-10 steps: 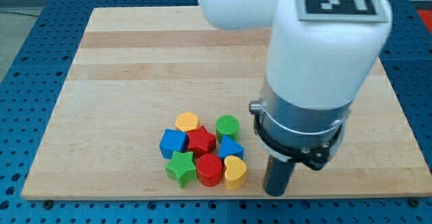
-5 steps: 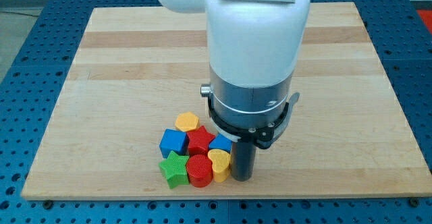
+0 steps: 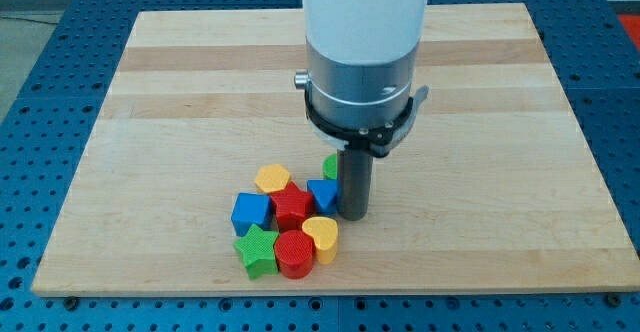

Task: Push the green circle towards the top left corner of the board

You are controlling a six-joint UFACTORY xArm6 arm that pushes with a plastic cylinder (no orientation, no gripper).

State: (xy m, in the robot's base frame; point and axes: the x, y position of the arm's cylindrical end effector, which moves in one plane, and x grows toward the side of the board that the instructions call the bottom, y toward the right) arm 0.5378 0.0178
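Lower centre of the frame, my tip (image 3: 352,215) touches the green circle (image 3: 329,166); no claw fitted. It looks light, rigid, slippery; push its lower-right side.

My tip (image 3: 352,215) stands at the cluster's three o'clock, touching the triangle (image 3: 322,194). The circle (image 3: 330,167), mostly hidden, seems to sit at the triangle's twelve o'clock; the heart (image 3: 321,236) lies at six.

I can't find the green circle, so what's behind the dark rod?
A sliver of the green circle shows at the rod's left edge, above the blue block; the rest is covered. My tip sits beside the blue block, on its right.
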